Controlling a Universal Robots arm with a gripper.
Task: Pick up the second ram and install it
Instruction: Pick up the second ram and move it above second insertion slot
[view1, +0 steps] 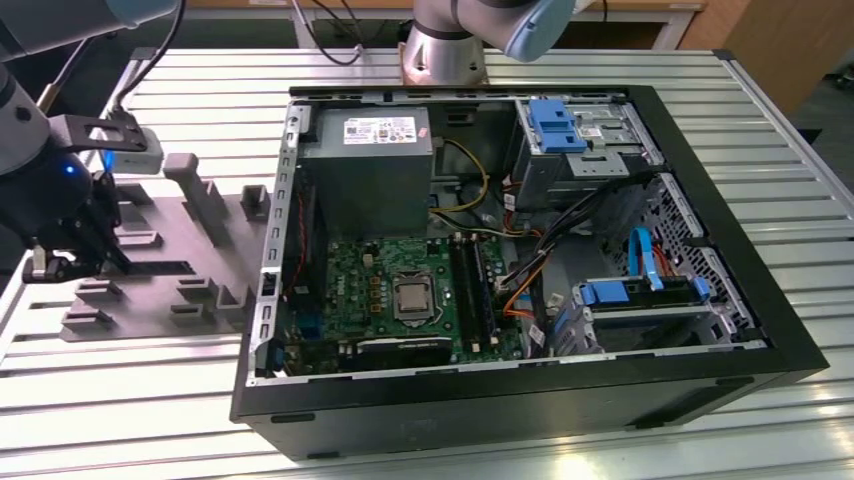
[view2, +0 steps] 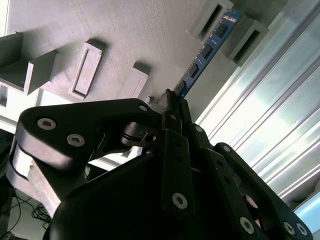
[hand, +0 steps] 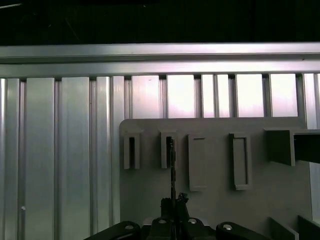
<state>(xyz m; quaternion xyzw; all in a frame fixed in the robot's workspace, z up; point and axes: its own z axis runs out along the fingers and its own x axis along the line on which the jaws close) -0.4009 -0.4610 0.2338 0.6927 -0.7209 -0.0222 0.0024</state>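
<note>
The second ram (view2: 205, 52) is a thin blue-green stick with dark chips. One end sits between my fingers and the far end lies between two upright posts of the grey plastic holder (view2: 125, 30). In the first wrist view the second ram (hand: 172, 165) shows edge-on, running from my gripper (hand: 172, 204) to a slotted post. My gripper (view2: 172, 100) is shut on the stick's near end. In the exterior view my gripper (view1: 54, 262) hangs over the holder (view1: 174, 270) at the exterior view's left, well apart from the green motherboard (view1: 387, 290) and its long black slots (view1: 470, 290).
An open black computer case (view1: 534, 395) lies on the slatted metal table (view1: 667, 450), with a grey power supply (view1: 367, 165), blue drive brackets (view1: 641, 292) and loose cables inside. The arm's base (view1: 447, 50) stands behind the case. The holder carries several upright posts (view1: 200, 190).
</note>
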